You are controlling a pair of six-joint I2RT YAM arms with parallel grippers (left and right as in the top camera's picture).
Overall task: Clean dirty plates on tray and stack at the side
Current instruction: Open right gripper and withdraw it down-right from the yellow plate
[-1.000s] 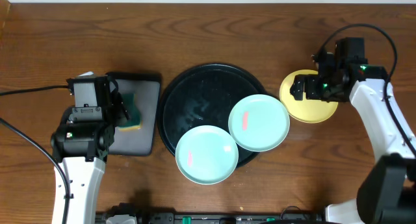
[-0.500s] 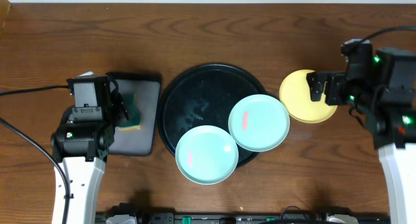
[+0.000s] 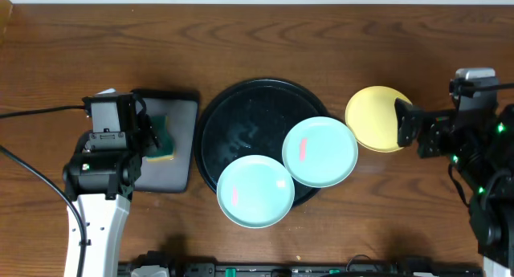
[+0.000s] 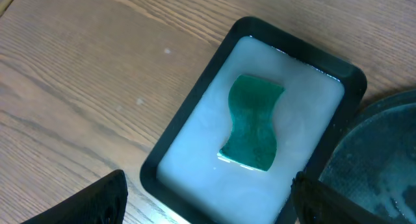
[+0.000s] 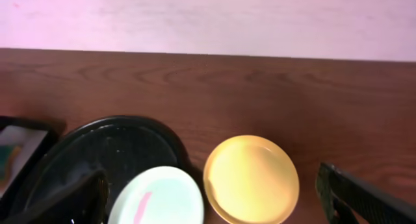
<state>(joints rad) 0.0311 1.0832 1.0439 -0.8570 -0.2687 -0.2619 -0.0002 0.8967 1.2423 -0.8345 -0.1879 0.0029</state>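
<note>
Left end effector [image 3: 151, 135] jaws apart, over sponge [image 4: 252, 122] in rectangular tray [image 4: 195, 107]. Right end effector [image 3: 405, 124] jaws wide apart, raised clear of yellow plate [image 3: 373, 116]; plate on surface [image 3: 257, 44] beside round tray [image 3: 241, 108]. Two mint plates [image 3: 320, 152] [image 3: 254, 191], red-smeared, overhang its near rim.

Blind spots on my feeds right now.
Overhead, my left arm [image 3: 100, 160] covers the left side of the rectangular tray [image 3: 181, 140] and part of the sponge [image 3: 165, 137]. The right gripper [image 3: 411, 128] overlaps the yellow plate [image 3: 373, 116] at its right edge. The two mint plates [image 3: 320, 152] hide the round tray [image 3: 241, 116] along its lower right rim. Both wrist views crop my fingers [image 4: 97, 198] at the bottom edge. The right wrist view also cuts off one mint plate and the rectangular tray.
</note>
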